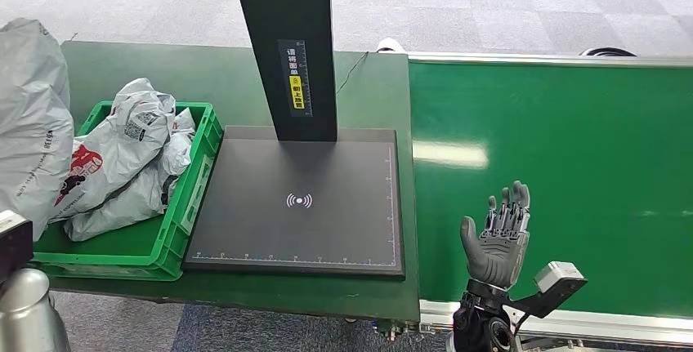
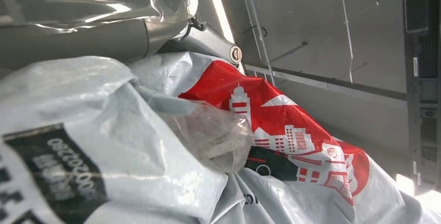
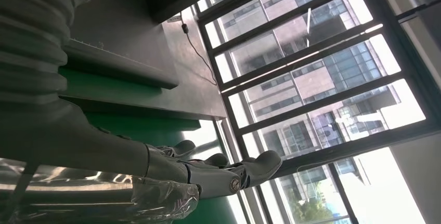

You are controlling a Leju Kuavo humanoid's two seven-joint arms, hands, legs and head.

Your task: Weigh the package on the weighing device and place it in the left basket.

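Over the green conveyor's near edge your right hand (image 1: 495,242) waits spread and empty, while grey plastic packages (image 1: 122,152) fill the green basket (image 1: 200,174) at the bench's left end; left fingers unreadable.

The dark green table (image 1: 245,74) carries a green basket (image 1: 192,205) and black scale (image 1: 302,229).

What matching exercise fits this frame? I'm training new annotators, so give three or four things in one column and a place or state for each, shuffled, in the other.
Things:
1. green basket
2. weighing platform
3. right hand
4. red-and-grey package

Places or states:
A. raised over the green conveyor belt, fingers apart, holding nothing
B. lying in the basket among other bags
C. bare, with a wireless symbol at its centre
D. at the table's left end, beside the platform

Pairs: 1-D, 2-C, 3-A, 4-B
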